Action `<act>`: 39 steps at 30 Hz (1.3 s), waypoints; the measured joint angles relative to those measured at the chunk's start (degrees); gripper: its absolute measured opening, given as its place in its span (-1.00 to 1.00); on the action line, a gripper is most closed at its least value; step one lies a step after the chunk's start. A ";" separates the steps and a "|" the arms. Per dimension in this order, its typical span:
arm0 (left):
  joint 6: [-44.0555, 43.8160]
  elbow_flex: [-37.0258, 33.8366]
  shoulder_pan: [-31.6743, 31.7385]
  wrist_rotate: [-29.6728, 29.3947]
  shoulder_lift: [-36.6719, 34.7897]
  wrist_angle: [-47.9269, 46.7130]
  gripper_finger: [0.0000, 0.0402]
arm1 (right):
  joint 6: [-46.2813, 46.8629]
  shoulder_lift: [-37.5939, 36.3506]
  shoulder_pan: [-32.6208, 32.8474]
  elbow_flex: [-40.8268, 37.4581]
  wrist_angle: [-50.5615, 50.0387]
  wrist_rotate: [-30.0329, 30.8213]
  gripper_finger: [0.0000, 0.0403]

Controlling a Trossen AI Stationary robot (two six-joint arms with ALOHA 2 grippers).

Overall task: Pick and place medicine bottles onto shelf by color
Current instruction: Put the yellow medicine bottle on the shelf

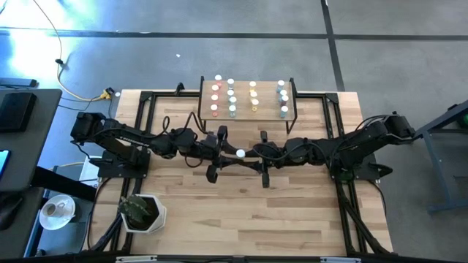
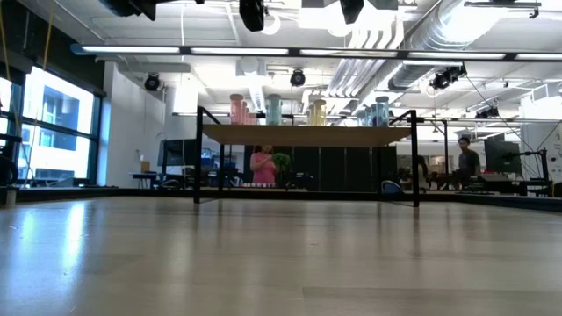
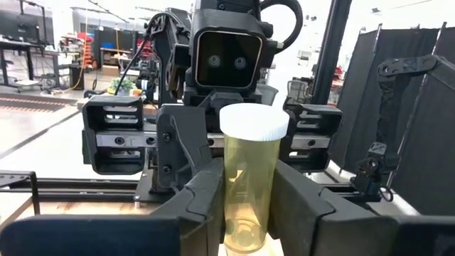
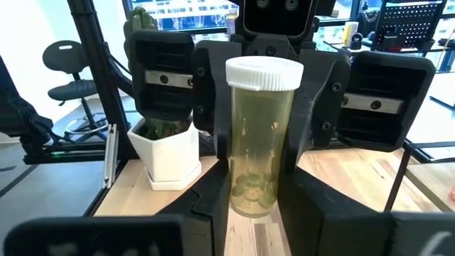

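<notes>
**Two grippers meet on one yellow bottle above mid-table**

The left gripper (image 1: 217, 153) and the right gripper (image 1: 263, 158) face each other over the middle of the tabletop (image 1: 241, 212), and between them sits a single yellow medicine bottle (image 1: 240, 153), seen from above only as a white cap. The wrist views show what the high view cannot. In the left wrist view the bottle (image 3: 249, 181) stands upright with the left arm's own fingers (image 3: 206, 206) pressed against both its sides, while the right gripper's fingers close on it from behind. The right wrist view gives the mirror picture: the same translucent yellow bottle (image 4: 261, 139) is clamped between the right fingers (image 4: 306, 203), with small pills lying at its bottom, a detail no other view shows. Both grippers therefore grip the bottle at once.

Of the wrist views, only the right one shows the white pot (image 4: 165, 153) with its green plant standing on the table beyond; the high view places that pot (image 1: 142, 213) near the front left corner.

The shelf (image 1: 247, 115) stands at the far edge, carrying capped bottles in columns. The low view shows their colours side on: pink (image 2: 237, 109), blue-grey (image 2: 274, 109), yellow (image 2: 316, 111) and blue-grey again (image 2: 379, 111). People show in the room behind.
</notes>
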 joint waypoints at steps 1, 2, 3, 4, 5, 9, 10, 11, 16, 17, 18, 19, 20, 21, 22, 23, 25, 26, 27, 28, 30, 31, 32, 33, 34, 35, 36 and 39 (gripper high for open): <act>0.22 0.00 0.00 0.00 0.00 0.00 -0.57 | -0.02 0.00 0.00 0.00 0.00 0.09 -0.55; 0.22 0.00 0.02 -0.04 0.00 0.00 -0.57 | -0.02 0.00 0.03 0.00 0.00 0.35 -0.53; 0.22 0.00 0.02 -0.02 0.04 0.00 -0.57 | -0.05 0.00 0.12 0.00 -0.01 0.66 -0.50; 0.22 0.00 0.02 -0.06 0.04 0.00 -0.57 | -0.04 0.00 0.13 0.00 -0.04 0.76 -0.47; 0.24 0.00 0.02 -0.13 0.04 -0.04 -0.57 | -0.02 0.00 0.13 0.00 -0.14 0.88 -0.43; 0.97 -0.03 0.02 -0.25 0.04 -0.31 -0.53 | 0.74 0.00 0.17 0.00 -0.74 1.23 -0.25; 1.47 -0.05 0.02 -0.30 0.07 -0.58 -0.52 | 1.08 -0.20 0.17 0.00 -1.37 1.48 -0.20; 1.72 -0.09 0.02 -0.57 0.09 -0.91 -0.52 | 1.19 -0.57 0.17 0.00 -2.43 1.84 -0.16; 1.75 -0.11 0.51 -1.62 0.13 -1.36 -0.52 | 2.51 -3.77 0.17 0.00 -7.46 3.17 0.01; 1.75 -0.11 0.63 -1.62 0.13 -1.39 -0.52 | 2.53 -4.58 0.17 0.00 -8.42 3.20 0.03; 1.74 -0.11 0.80 -1.62 0.13 -1.67 -0.52 | 2.53 -5.41 0.17 0.00 -9.23 3.34 0.05; 1.75 -0.12 0.95 -1.62 0.13 -2.40 -0.52 | 2.50 -6.28 0.17 0.03 -9.53 3.40 0.07; 1.75 -0.15 1.08 -1.61 0.17 -3.07 -0.52 | 2.44 -7.23 0.17 0.13 -9.89 3.43 0.08; 1.75 -0.17 1.27 -1.62 0.17 -3.60 -0.52 | 2.27 -8.00 0.17 0.17 -10.20 3.48 0.09; 1.75 -0.17 1.31 -1.61 0.17 -4.03 -0.52 | 1.91 -8.83 0.17 0.20 -10.77 3.56 0.09; 1.75 -0.17 1.37 -1.62 0.15 -4.69 -0.52 | 1.40 -9.38 0.16 0.20 -11.07 3.56 0.09; 1.75 -0.17 1.38 -1.79 0.15 -6.23 -0.52 | 0.17 -10.75 0.02 0.20 -11.21 3.56 0.09; 1.77 -0.17 1.38 -1.91 0.15 -6.71 -0.52 | -0.09 -11.36 -0.12 0.20 -10.88 3.54 0.09; 1.84 -0.17 1.38 -2.16 0.15 -7.25 -0.52 | -0.25 -11.90 -0.30 0.20 -10.60 3.50 0.09; 2.19 -0.17 1.38 -2.56 0.15 -7.98 -0.52 | -0.29 -12.22 -0.60 0.20 -10.64 3.12 0.09; 2.82 -0.17 1.38 -3.08 0.15 -9.49 -0.52 | -0.19 -12.31 -1.59 0.20 -10.57 1.74 0.09; 2.82 -0.17 1.38 -3.27 0.15 -9.79 -0.52 | 0.02 -12.28 -2.22 0.20 -10.32 0.55 0.09; 2.82 -0.17 1.32 -3.39 0.15 -10.02 -0.52 | 0.02 -12.16 -2.83 0.20 -9.85 -0.69 0.09; 2.82 -0.15 1.24 -3.53 0.15 -10.50 -0.52 | 0.02 -11.79 -3.45 0.20 -9.01 -1.85 0.09; 2.82 -0.15 1.21 -3.56 0.15 -11.18 -0.52 | 0.20 -11.30 -4.01 0.20 -8.49 -2.60 0.09; 2.82 -0.15 1.13 -3.56 0.15 -11.94 -0.52 | 0.62 -10.75 -4.47 0.20 -8.54 -3.13 0.09; 2.82 -0.15 1.07 -3.56 0.15 -12.59 -0.52 | 1.37 -10.23 -4.94 0.18 -8.51 -3.60 0.09; 2.82 -0.15 1.07 -3.56 0.15 -14.64 -0.52 | 3.12 -9.03 -6.38 0.17 -8.27 -5.26 0.09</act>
